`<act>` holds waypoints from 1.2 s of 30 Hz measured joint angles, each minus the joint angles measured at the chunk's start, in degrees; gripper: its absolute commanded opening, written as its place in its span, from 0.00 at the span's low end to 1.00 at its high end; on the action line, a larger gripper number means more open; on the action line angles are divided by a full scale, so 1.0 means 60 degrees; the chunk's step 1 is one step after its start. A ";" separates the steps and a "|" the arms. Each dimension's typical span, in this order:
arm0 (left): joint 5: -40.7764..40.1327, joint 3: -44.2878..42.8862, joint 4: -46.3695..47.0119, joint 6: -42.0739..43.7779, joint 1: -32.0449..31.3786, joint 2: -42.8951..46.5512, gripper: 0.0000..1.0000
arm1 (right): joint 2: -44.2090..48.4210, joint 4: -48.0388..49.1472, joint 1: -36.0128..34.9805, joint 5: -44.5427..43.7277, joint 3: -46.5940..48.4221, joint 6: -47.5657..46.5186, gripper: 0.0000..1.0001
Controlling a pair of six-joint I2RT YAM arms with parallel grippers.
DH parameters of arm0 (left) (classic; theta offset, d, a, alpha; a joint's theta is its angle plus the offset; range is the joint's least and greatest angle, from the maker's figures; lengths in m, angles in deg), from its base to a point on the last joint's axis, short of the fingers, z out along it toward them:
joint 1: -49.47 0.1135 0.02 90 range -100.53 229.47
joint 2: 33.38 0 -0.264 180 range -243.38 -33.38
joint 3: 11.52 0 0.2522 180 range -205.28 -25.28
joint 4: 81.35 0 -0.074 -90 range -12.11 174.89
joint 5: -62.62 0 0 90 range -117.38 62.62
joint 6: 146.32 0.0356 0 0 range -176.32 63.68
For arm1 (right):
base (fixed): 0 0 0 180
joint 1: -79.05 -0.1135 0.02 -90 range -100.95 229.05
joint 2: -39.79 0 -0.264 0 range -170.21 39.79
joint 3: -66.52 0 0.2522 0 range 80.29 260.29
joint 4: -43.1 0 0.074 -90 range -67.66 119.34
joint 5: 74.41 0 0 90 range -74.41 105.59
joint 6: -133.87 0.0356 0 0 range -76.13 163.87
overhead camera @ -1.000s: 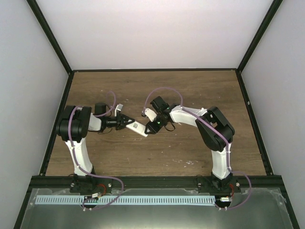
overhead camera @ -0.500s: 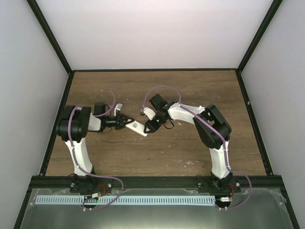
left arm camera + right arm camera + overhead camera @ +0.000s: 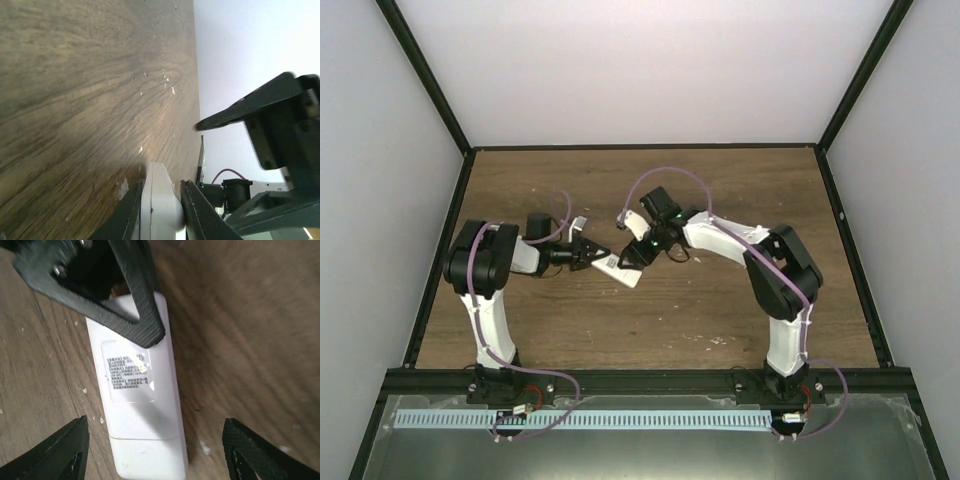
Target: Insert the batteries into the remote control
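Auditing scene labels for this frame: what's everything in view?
slim white plastic remote control: 1, white, label side up, over mid-table, held at one end by the left gripper
batteries: 0 visible in any view
small specks: a few, whitish, on the table near the right arm's base
wooden table: 1, brown, inside pale walls with a black frame
left gripper: 1, black, shut on the remote's end
right gripper: 1, black, open, above the remote's free end

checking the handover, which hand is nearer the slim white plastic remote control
Left. The left hand grips one end of the slim white plastic remote control; the right hand hangs open over its other end, clear of it.
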 measured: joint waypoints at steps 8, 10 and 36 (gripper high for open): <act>0.0342 -0.0841 -0.0313 -0.0364 -0.0291 0.0073 0.00 | 0.1275 -0.0605 0.1355 0.0965 0.0594 -0.0459 0.70; 0.0477 -0.1147 -0.0841 -0.0226 -0.0492 0.0288 0.00 | 0.1475 -0.0787 0.1636 0.1188 0.0608 -0.0579 0.70; 0.1461 -0.4320 -1.1486 0.7610 -0.1825 0.1767 0.00 | 0.2069 -0.2790 0.1588 0.4666 -0.0401 -0.1235 0.59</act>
